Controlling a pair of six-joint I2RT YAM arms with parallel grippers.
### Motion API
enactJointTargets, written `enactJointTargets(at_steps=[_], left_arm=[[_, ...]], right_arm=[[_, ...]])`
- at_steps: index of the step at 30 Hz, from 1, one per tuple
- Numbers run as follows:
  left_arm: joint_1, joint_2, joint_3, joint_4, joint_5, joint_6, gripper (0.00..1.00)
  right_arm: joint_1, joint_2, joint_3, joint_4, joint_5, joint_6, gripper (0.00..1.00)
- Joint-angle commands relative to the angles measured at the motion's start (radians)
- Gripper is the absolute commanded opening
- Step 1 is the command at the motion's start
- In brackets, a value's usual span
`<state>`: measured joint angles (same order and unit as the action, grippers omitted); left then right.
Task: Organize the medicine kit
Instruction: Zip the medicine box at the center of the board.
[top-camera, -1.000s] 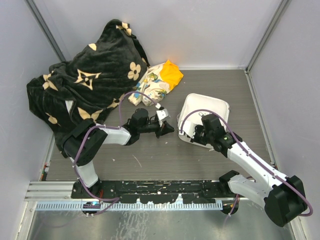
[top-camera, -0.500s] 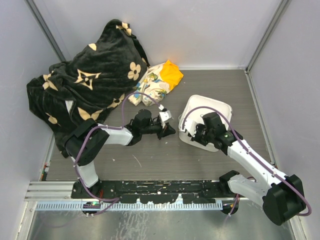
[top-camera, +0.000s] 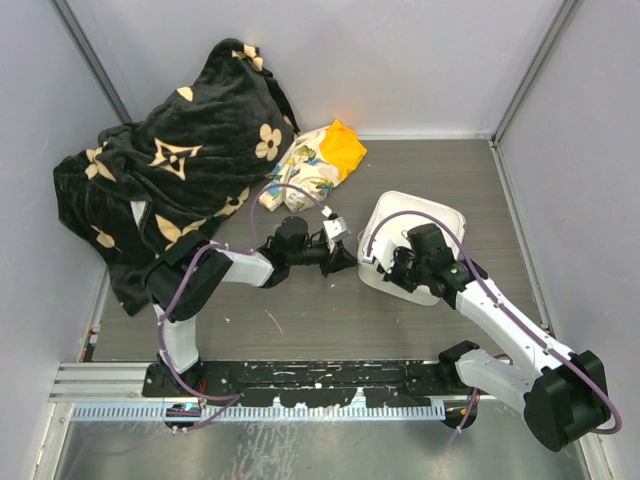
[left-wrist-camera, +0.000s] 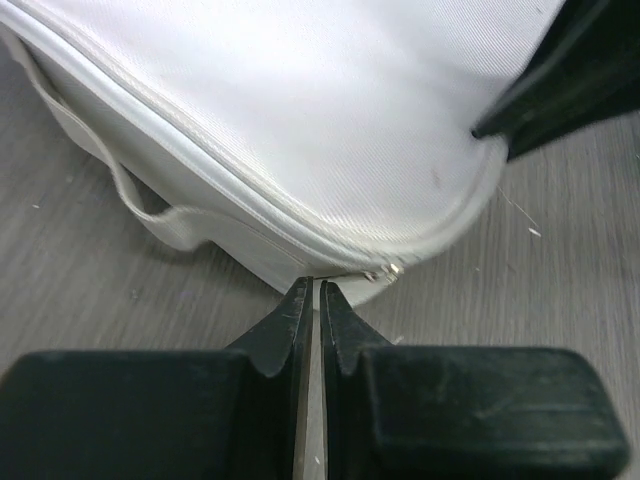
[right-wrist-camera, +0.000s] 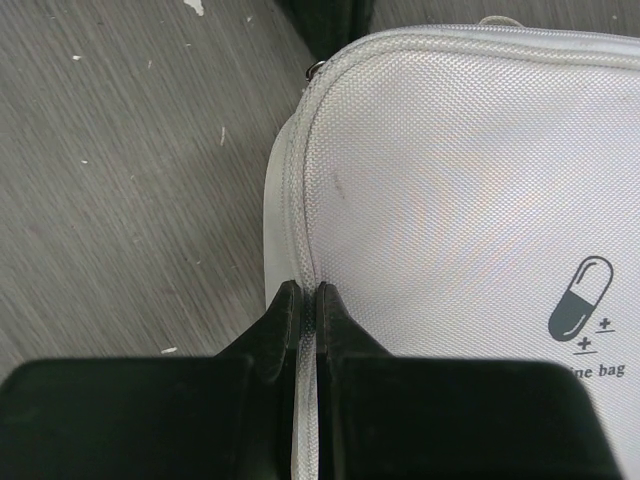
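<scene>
The medicine kit (top-camera: 425, 222), a white rounded-square zip case with a dark pill logo (right-wrist-camera: 580, 300), lies right of centre on the table. My left gripper (top-camera: 350, 258) is at its left corner, jaws all but shut on the thin metal zipper pull (left-wrist-camera: 385, 272), which runs into the tips of the left gripper (left-wrist-camera: 312, 287). My right gripper (top-camera: 393, 268) is at the kit's near-left edge. In its wrist view the right gripper (right-wrist-camera: 308, 292) is shut on the lid's piped seam. The zip line (left-wrist-camera: 200, 165) looks closed along the visible side.
A black blanket with beige flowers (top-camera: 170, 170) is heaped at the back left. A floral-and-orange cloth bundle (top-camera: 320, 165) lies behind the left gripper. Grey walls close in the back and sides. A metal rail (top-camera: 300, 380) runs along the near edge.
My left gripper has slid right, up against the kit's left corner. The right gripper has stayed clamped on the seam while the kit shifted slightly.
</scene>
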<state>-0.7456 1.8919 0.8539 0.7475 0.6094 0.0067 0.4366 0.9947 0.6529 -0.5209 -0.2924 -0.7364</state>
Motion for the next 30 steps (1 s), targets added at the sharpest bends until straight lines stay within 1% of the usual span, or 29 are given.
enactJointTargets(at_steps=[1,4,8,11,15,18,21,26,28,30], left_arm=[[0.014,0.007,0.068,0.083,-0.018,-0.030,0.08],[0.014,0.016,0.077,0.081,-0.018,-0.031,0.09],[0.014,0.026,0.073,0.100,0.012,-0.037,0.15],[0.014,0.028,0.056,0.127,0.029,-0.029,0.24],[0.031,0.001,0.023,0.108,0.044,0.006,0.35],[0.036,-0.042,-0.013,0.068,0.018,0.037,0.42],[0.017,-0.090,-0.068,0.063,-0.010,0.071,0.49],[-0.019,-0.107,-0.096,0.060,-0.050,0.099,0.67],[-0.028,-0.099,-0.090,0.065,-0.069,0.098,0.70],[-0.042,-0.089,-0.076,0.067,-0.087,0.096,0.71]], right_arm=[[0.007,-0.018,0.034,-0.073,-0.111,0.048,0.01],[0.004,-0.020,0.034,-0.073,-0.111,0.048,0.01],[0.003,-0.026,0.031,-0.073,-0.105,0.048,0.01],[0.001,-0.034,0.030,-0.073,-0.094,0.049,0.01],[0.002,-0.041,0.036,-0.074,-0.085,0.048,0.01],[0.001,-0.037,0.046,-0.074,-0.083,0.048,0.01],[0.001,-0.026,0.054,-0.073,-0.093,0.054,0.01],[0.001,-0.003,0.057,-0.065,-0.097,0.056,0.01],[0.001,0.000,0.060,-0.062,-0.097,0.059,0.01],[0.001,0.001,0.058,-0.061,-0.098,0.062,0.01]])
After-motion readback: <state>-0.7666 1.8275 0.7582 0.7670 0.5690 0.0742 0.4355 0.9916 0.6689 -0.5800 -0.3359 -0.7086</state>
